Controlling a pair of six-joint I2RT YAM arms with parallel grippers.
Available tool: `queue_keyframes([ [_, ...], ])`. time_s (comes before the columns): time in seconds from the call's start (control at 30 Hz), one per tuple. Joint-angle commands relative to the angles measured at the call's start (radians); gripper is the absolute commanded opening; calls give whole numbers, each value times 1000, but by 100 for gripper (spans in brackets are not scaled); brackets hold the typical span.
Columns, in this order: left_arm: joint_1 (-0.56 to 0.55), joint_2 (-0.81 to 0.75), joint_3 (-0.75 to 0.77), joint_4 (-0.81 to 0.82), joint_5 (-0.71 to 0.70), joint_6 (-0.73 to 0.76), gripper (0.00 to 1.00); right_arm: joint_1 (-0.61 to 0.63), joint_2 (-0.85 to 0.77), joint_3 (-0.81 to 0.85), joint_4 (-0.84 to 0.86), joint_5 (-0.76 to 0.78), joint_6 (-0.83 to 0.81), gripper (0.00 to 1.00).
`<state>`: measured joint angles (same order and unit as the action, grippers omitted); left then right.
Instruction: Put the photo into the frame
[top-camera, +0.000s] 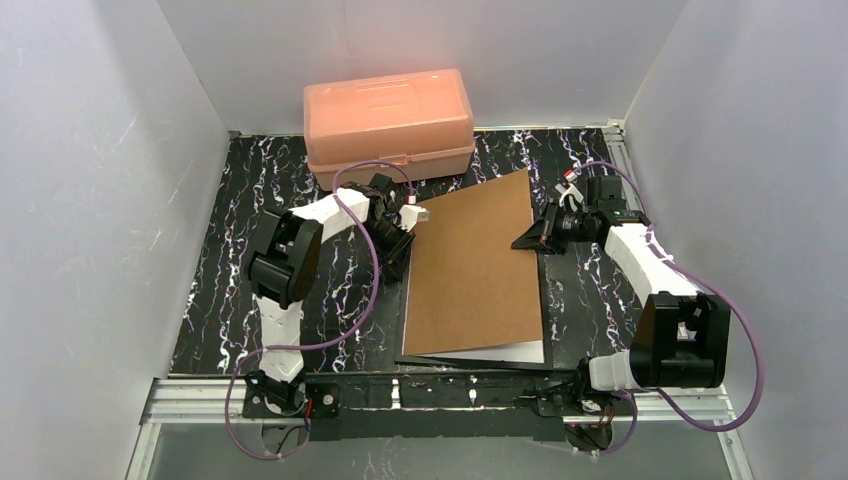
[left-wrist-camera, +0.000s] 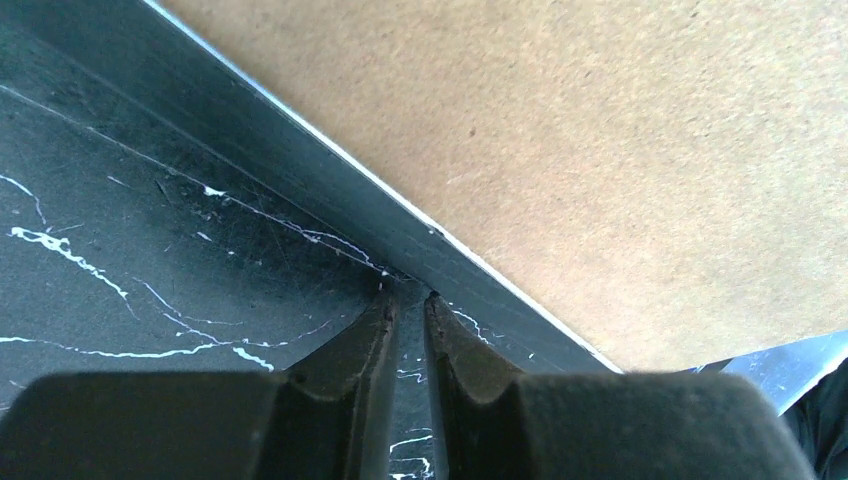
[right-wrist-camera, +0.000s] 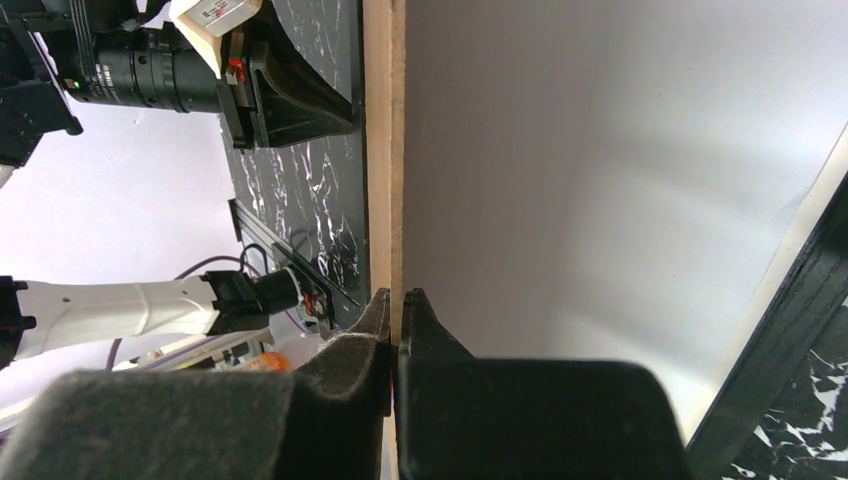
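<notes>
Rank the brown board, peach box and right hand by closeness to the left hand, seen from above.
1. Brown board: right beside the left hand.
2. Peach box: just behind that hand.
3. Right hand: across the board, on its right edge.

A brown cardboard backing board sits askew on the black white-veined table; behind it, a peach plastic lidded box; the left gripper at its far left edge; the right gripper at its right edge; the thin black frame shows along its near side.

board over frame, box behind
</notes>
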<state>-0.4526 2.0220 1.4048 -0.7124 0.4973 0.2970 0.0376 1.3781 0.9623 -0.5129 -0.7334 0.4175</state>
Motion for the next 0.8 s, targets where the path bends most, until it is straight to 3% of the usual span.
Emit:
queue_keyframes([
  [0.0, -5, 27, -22, 6, 27, -9, 14, 7, -23, -68, 111, 54, 7, 6],
  [0.23, -5, 40, -32, 11, 46, -10, 12, 6, -64, -169, 230, 51, 109, 4],
  [0.37, -5, 35, -41, 10, 42, -1, 11, 7, -72, -200, 223, 76, 88, 7],
  [0.6, -5, 19, -49, 11, 31, 1, 10, 9, -49, -166, 105, 188, -15, 36],
  [0.77, 7, -4, -44, 9, 24, -2, 9, 27, -31, -98, -8, 321, -67, 52],
])
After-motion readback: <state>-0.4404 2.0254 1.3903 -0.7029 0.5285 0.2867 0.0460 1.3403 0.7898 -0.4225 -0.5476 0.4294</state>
